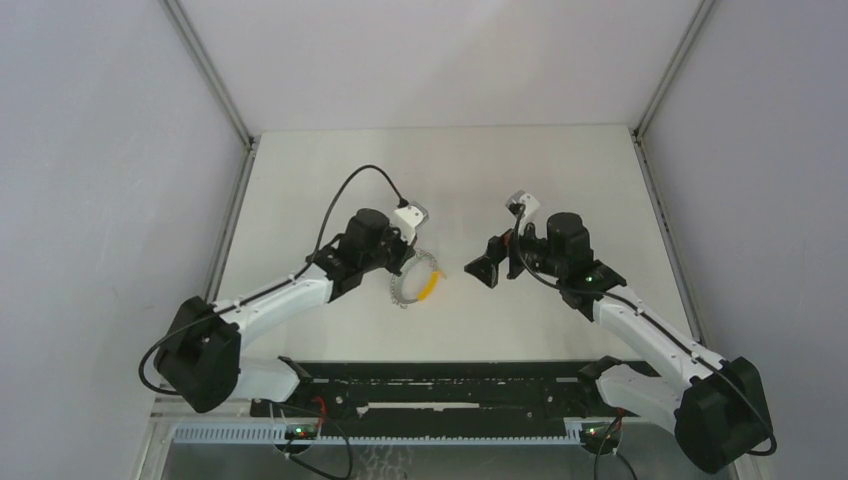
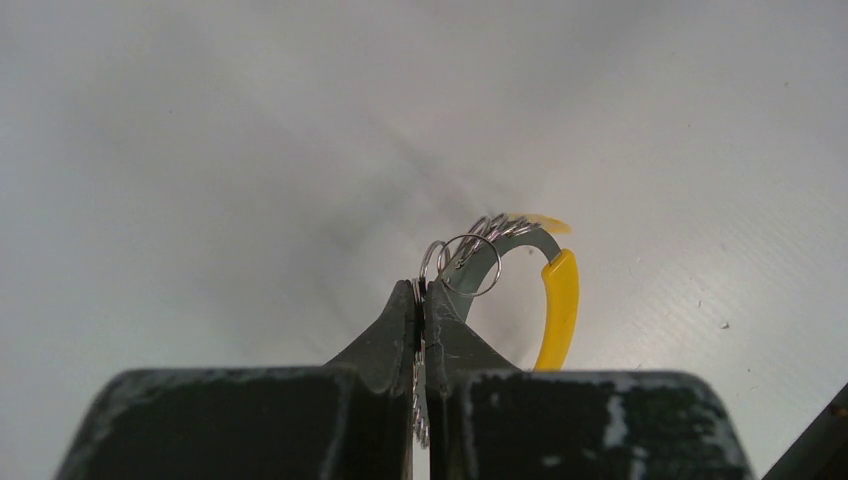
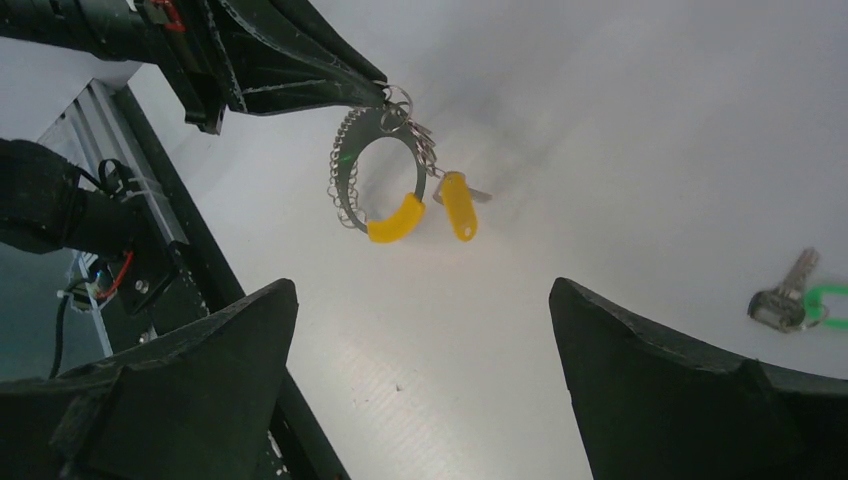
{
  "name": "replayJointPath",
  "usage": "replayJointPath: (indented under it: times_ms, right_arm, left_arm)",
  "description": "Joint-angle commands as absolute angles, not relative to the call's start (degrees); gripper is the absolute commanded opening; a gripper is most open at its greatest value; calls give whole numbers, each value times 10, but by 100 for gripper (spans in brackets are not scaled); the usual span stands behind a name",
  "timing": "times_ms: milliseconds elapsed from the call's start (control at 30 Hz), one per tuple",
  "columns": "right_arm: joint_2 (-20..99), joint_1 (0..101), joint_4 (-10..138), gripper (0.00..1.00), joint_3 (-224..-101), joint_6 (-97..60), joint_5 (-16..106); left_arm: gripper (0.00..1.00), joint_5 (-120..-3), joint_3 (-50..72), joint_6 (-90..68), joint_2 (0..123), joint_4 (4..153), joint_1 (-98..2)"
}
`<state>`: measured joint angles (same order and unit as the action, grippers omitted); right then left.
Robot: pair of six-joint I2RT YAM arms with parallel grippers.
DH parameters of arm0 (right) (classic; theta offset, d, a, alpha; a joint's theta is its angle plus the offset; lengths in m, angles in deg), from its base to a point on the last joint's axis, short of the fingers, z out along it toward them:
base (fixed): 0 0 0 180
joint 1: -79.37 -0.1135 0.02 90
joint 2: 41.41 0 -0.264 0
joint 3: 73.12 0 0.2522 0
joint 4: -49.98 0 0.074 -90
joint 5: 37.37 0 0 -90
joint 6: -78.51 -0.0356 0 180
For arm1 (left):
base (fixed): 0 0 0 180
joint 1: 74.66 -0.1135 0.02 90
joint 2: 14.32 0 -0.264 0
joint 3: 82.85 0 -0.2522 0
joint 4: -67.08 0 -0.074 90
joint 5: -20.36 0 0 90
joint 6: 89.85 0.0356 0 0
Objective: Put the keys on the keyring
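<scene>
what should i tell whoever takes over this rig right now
Left gripper: jaws shut on the keyring, holding it up, seemingly off the table.
Right gripper: jaws open, empty, facing the keyring.
Yellow key: appears to hang from the keyring already.
Green key: loose on the table near the right gripper.
Left to do: pick up the green key and thread it on.

keyring: grey, small rings along rim, yellow segment, upright | yellow key: hanging from its rim | green key: flat on surface, well apart
</scene>
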<state>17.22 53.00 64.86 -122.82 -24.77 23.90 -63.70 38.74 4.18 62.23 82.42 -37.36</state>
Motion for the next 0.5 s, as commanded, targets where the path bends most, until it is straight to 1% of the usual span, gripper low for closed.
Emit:
replayJointPath:
  times_ms: [0, 100, 133, 167, 333, 467]
  right_arm:
    - [171, 526, 589, 97, -1243, -181, 190]
    - [173, 526, 586, 94, -1241, -153, 171]
    - [173, 526, 577, 88, -1237, -141, 157]
    - [173, 525, 565, 85, -1232, -133, 142]
    - [160, 502, 489, 85, -1189, -78, 149]
    - [164, 476, 476, 84, -1182, -18, 164]
  left_arm:
    - [0, -638, 385, 111, 567, 811, -363]
    - [0, -619, 389, 139, 547, 809, -357]
    - [0, -611, 392, 148, 542, 807, -355]
    - [0, -605, 393, 158, 537, 807, -353]
    - [0, -618, 403, 231, 510, 805, -330]
    - [0, -604, 414, 249, 490, 791, -325]
